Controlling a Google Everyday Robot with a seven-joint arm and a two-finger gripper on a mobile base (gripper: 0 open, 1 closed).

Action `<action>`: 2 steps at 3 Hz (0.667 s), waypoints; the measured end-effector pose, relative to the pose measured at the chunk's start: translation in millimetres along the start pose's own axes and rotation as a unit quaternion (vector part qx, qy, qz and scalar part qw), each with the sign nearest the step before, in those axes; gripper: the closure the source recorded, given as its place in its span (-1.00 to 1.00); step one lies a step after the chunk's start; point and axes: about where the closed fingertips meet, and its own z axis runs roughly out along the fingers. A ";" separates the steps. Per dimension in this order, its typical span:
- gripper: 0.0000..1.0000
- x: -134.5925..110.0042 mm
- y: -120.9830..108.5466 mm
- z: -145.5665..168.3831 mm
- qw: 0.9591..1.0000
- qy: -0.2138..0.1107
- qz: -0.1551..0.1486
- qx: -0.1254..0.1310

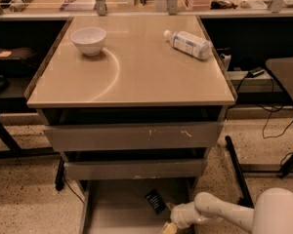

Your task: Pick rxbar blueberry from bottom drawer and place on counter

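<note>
The rxbar blueberry (155, 201), a small dark wrapper bar, lies tilted on the grey floor of the open bottom drawer (115, 206), towards its right side. My gripper (168, 227) is at the end of the white arm at the bottom edge of the camera view, just below and to the right of the bar, over the drawer. Only the tip of one finger is cut off by the frame edge. The tan counter (136, 77) tops the drawer unit.
A white bowl (89, 39) stands at the counter's back left. A clear plastic bottle (188, 43) with a white label lies at its back right. Two upper grey drawers (132, 136) overhang the bottom drawer. A long shelf with clutter runs behind.
</note>
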 end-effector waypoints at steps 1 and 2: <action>-1.00 7.9 1.6 18.0 1.000 -0.017 0.007 0.022; -1.00 12.7 -17.6 22.1 0.996 -0.042 0.011 0.078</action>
